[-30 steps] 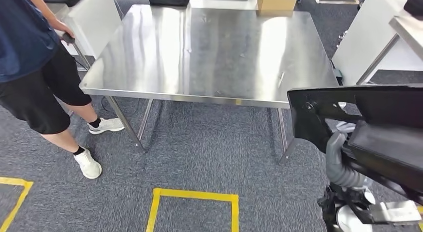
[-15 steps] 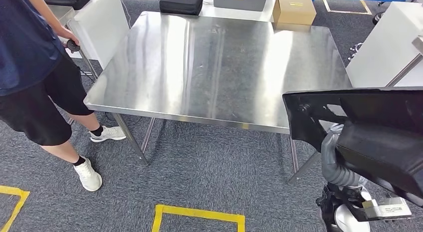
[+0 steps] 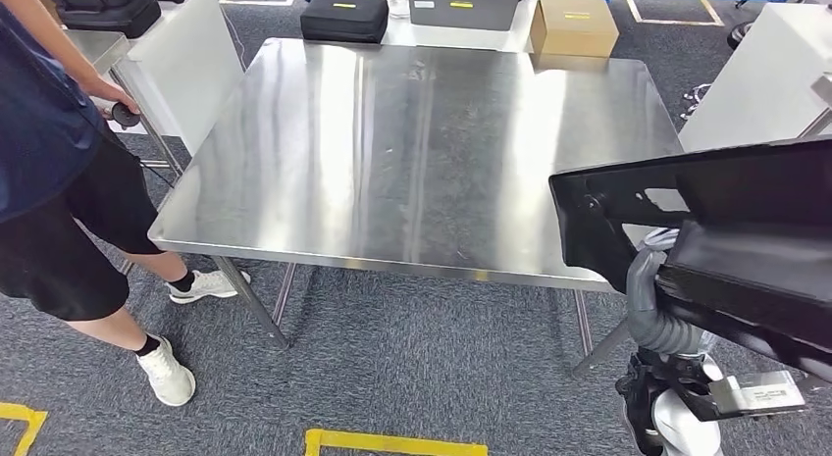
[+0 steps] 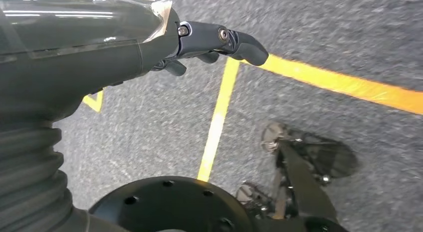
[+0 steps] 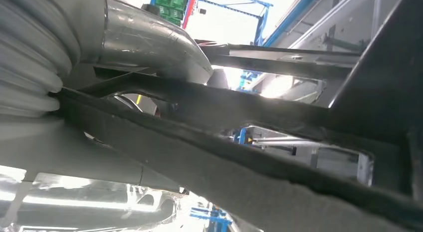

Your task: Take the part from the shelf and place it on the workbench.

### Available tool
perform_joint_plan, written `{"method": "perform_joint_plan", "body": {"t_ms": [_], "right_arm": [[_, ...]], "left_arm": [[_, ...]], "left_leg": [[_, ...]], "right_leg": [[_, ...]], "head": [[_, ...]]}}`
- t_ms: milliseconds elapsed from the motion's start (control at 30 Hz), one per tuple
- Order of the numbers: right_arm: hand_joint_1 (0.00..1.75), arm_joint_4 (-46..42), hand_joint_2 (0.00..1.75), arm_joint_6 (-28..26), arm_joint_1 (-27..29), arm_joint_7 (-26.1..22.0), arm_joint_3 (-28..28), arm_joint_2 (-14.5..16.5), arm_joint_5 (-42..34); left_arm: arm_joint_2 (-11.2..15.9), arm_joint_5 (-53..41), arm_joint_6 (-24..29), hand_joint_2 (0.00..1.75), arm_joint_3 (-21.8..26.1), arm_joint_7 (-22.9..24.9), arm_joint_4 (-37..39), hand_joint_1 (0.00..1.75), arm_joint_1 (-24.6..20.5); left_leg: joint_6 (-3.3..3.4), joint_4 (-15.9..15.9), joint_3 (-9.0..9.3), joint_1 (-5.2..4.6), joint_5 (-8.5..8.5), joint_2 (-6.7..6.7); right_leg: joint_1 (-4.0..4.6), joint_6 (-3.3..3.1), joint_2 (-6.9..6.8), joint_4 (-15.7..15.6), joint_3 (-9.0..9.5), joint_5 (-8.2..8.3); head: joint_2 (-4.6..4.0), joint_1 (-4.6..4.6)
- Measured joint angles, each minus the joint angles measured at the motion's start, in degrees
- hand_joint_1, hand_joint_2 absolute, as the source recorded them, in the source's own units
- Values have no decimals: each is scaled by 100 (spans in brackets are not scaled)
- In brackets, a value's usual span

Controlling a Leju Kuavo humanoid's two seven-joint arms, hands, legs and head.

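Observation:
The part [image 3: 716, 221] is a large flat black frame at the right of the head view, held out over the floor just off the front right corner of the steel workbench [image 3: 392, 152]. My right hand [image 5: 149, 42] grips it from below; the grey thumb and ribbed cover lie against the black frame [image 5: 259, 157] in the right wrist view. In the head view the part hides much of the hand, and the ribbed wrist [image 3: 655, 314] shows under it. My left hand [image 4: 219, 40] hangs over the carpet, dark fingers stretched out, holding nothing.
A person [image 3: 49, 181] in dark clothes stands at the workbench's left corner. A black case [image 3: 343, 17] and a cardboard box [image 3: 574, 25] sit past the far edge. White panels [image 3: 186, 64] flank the bench. Yellow tape [image 3: 392, 443] marks the carpet.
The whole picture has shifted: the camera has come nearer the workbench, which now looks larger and lower. The part stays in my right hand, a little closer to the bench's corner.

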Motion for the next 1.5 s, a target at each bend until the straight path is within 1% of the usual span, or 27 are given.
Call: {"method": "perform_joint_plan", "body": {"t_ms": [100, 167, 200, 267, 300, 333, 367, 400, 433, 500, 533, 567, 633, 667, 700, 800, 833, 867, 900, 933, 967, 1000, 1033, 1100, 1167, 1300, 1500], "right_arm": [[175, -7, 175, 0, -21, 12, 21, 18, 21], [175, -23, 175, 11, -22, 54, 38, 34, 70], [175, -31, 175, 24, -27, 83, 45, 39, 91], [175, -40, 175, 66, -31, 139, 57, 52, 126], [175, -40, 175, 95, -32, 162, 61, 58, 138], [175, -40, 175, 131, -32, 186, 67, 63, 155], [175, -39, 175, 167, -34, 207, 76, 68, 177], [175, -38, 175, 200, -37, 224, 91, 70, 193], [175, -37, 175, 225, -42, 235, 108, 72, 208], [175, -31, 175, 267, -49, 245, 141, 73, 221], [175, -28, 175, 303, -50, 243, 160, 73, 225], [175, -23, 175, 350, -47, 237, 186, 74, 226], [175, -17, 175, 455, -35, 212, 276, 85, 226], [175, -14, 175, 490, -31, 200, 331, 94, 225], [175, -11, 175, 513, -26, 192, 385, 108, 225], [175, 14, 175, 542, -13, 189, 491, 145, 225], [175, 25, 175, 545, -11, 189, 515, 151, 225], [175, 34, 175, 546, -10, 189, 536, 157, 224], [175, 40, 175, 546, -10, 189, 553, 161, 223], [175, 43, 175, 546, -11, 189, 565, 164, 221], [175, 45, 175, 546, -11, 189, 572, 168, 220], [175, 47, 175, 546, -13, 190, 576, 169, 219], [175, 50, 175, 549, -13, 190, 580, 170, 217], [175, 59, 175, 584, -18, 191, 592, 172, 212], [175, 77, 175, 688, -47, 207, 639, 182, 199], [175, 288, 175, 980, -266, 295, 971, 244, 199], [175, 1359, 175, 1162, -1030, 546, 1734, 452, -91]], "left_arm": [[7, -7, -6, 175, 2, 7, 1, 0, 3], [8, -4, -7, 175, 2, 16, 1, 0, -1], [8, 0, -4, 175, 2, 19, 0, 0, -9], [2, 16, 2, 175, 5, 22, 0, 0, -19], [-3, 27, 3, 175, 8, 23, 0, 0, -19], [-8, 37, 3, 175, 13, 25, 0, 0, -16], [-11, 44, 3, 175, 16, 25, 0, 0, -15], [-13, 46, 3, 175, 19, 25, 0, 0, -15], [-19, 46, 3, 175, 20, 25, 1, 0, -14], [-36, 45, 11, 175, 21, 6, 4, 0, -18], [-44, 41, 17, 175, 21, -15, 7, 0, -18], [-48, 28, 23, 175, 21, -42, 8, 0, -18], [-47, 0, 27, 175, 20, -87, 8, 0, -17], [-45, -12, 29, 175, 19, -104, 8, 0, -20], [-43, -15, 31, 175, 19, -115, 8, 0, -24], [-30, -19, 40, 175, 17, -131, 7, 0, -25], [-23, -19, 45, 175, 17, -132, 7, 0, -23], [-17, -18, 49, 175, 17, -132, 7, 0, -21], [-10, -18, 50, 175, 17, -132, 7, 0, -21], [-4, -19, 51, 175, 17, -132, 8, 0, -21], [1, -19, 51, 175, 17, -132, 8, 0, -23], [3, -21, 51, 175, 17, -133, 8, 0, -25], [4, -23, 51, 175, 17, -133, 9, 0, -25], [4, -40, 50, 175, 17, -135, 9, 0, -14], [5, -81, 35, 175, 15, -140, 9, 0, -8], [5, -225, -39, 175, -28, -191, 9, 0, -12], [26, -446, -118, 175, -168, -199, 8, 0, -15]], "left_leg": [[218, -33, 66, -43, 27, -14], [321, -48, 164, -58, 32, -36], [355, -55, 197, -67, 21, -45], [414, -56, 224, -102, -23, -72], [436, -56, 245, -125, -50, -88], [451, -56, 279, -150, -83, -105], [460, -56, 327, -175, -120, -124], [465, -58, 386, -197, -162, -140], [467, -60, 425, -213, -208, -154], [442, -61, 503, -246, -302, -181], [419, -51, 530, -258, -329, -190], [392, -37, 566, -270, -343, -193], [341, 56, 566, -271, -375, -178], [313, 200, 495, -265, -426, -166], [280, 445, 360, -254, -526, -156], [183, 1381, -273, -206, -932, -128], [159, 1490, -412, -191, -946, -119], [145, 1394, -449, -177, -826, -109], [138, 1117, -385, -164, -601, -101], [143, 727, -252, -153, -335, -96], [158, 373, -121, -154, -176, -93], [187, 135, -27, -163, -117, -93], [225, 10, 22, -176, -89, -94], [270, -12, 41, -191, -62, -94], [273, -23, 57, -196, 10, -93], [301, -22, 56, -209, -1, -92], [314, -17, 55, -211, -9, -92]], "right_leg": [[12, 163, -16, 51, 70, -48], [-8, 189, -17, 311, -26, -111], [-5, 170, -17, 600, -203, -193], [40, 103, -14, 1364, -732, -450], [69, 74, -13, 1626, -966, -572], [97, 56, -13, 1715, -1118, -635], [124, 57, -12, 1598, -1164, -593], [160, 68, -12, 1296, -1121, -421], [203, 64, -9, 909, -1042, -150], [288, -23, 2, 352, -897, 277], [318, -93, 9, 249, -863, 392], [326, -155, 16, 239, -830, 408], [274, -225, 23, 198, -739, 450], [241, -251, 23, 182, -693, 440], [217, -275, 23, 168, -656, 428], [217, -336, 23, 165, -623, 382], [216, -342, 27, 165, -615, 369], [213, -339, 34, 166, -600, 356], [209, -329, 41, 166, -578, 341], [205, -309, 47, 166, -553, 322], [214, -287, 53, 172, -532, 306], [225, -260, 57, 176, -525, 291], [237, -230, 60, 180, -524, 278], [256, -226, 61, 195, -529, 243], [258, -258, 60, 199, -515, 230], [250, -251, 60, 165, -494, 248], [248, -174, 60, 151, -494, 254]], "head": [[0, 19], [0, 36], [0, 48], [0, 60], [0, 63], [0, 64], [0, 64], [0, 66], [0, 67], [0, 66], [0, 69], [0, 75], [0, 86], [0, 80], [0, 74], [0, 67], [0, 66], [0, 65], [0, 65], [0, 64], [0, 62], [0, 63], [0, 61], [0, 65], [0, 68], [0, 75], [0, 72]]}}
